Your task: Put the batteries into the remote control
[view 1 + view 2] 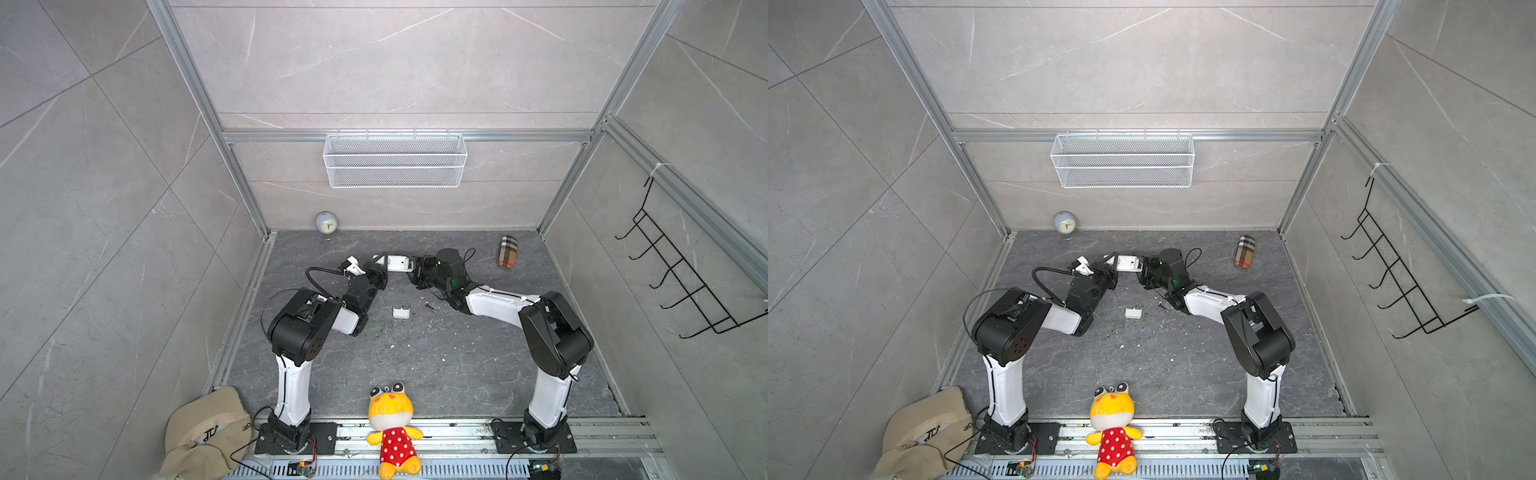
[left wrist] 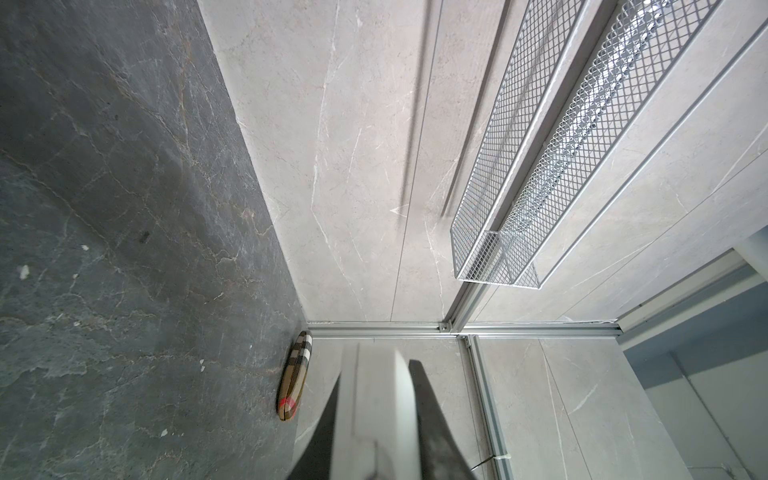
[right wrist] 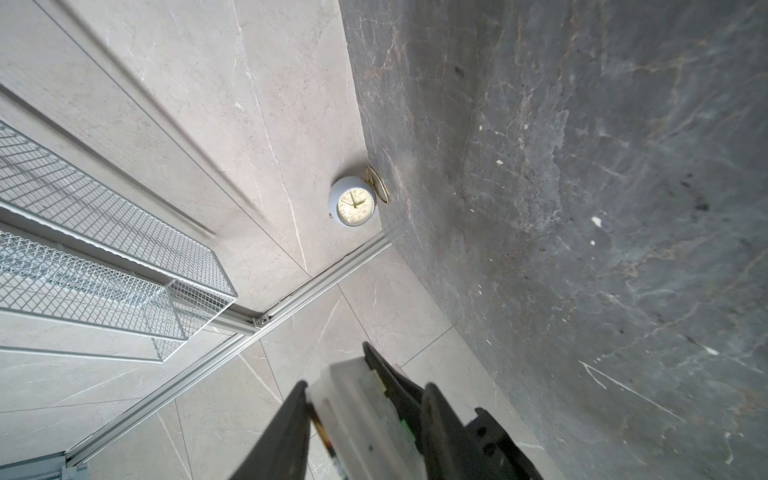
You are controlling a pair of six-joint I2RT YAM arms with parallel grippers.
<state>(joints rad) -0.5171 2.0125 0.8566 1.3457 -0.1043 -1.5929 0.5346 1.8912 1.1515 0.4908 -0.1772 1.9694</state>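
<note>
Yellow plush frog in red dress [image 1: 392, 424] sits at the dark grey stone bench's [image 1: 478, 374] front edge. Left gripper [image 1: 383, 264] is clamped on the slim white remote control [image 1: 399, 263], held toward the rear edge. Right gripper [image 1: 416, 266] straddles its open end; grip cannot be confirmed. One thin dark battery [image 1: 430, 307] lies mid-bench.

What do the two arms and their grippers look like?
The left arm and right arm match: white tubular links, black joint housings, black base plates on an aluminium rail. The left gripper and right gripper are mostly black. A black cable loops near the left wrist; a green light glows on the right.
</note>
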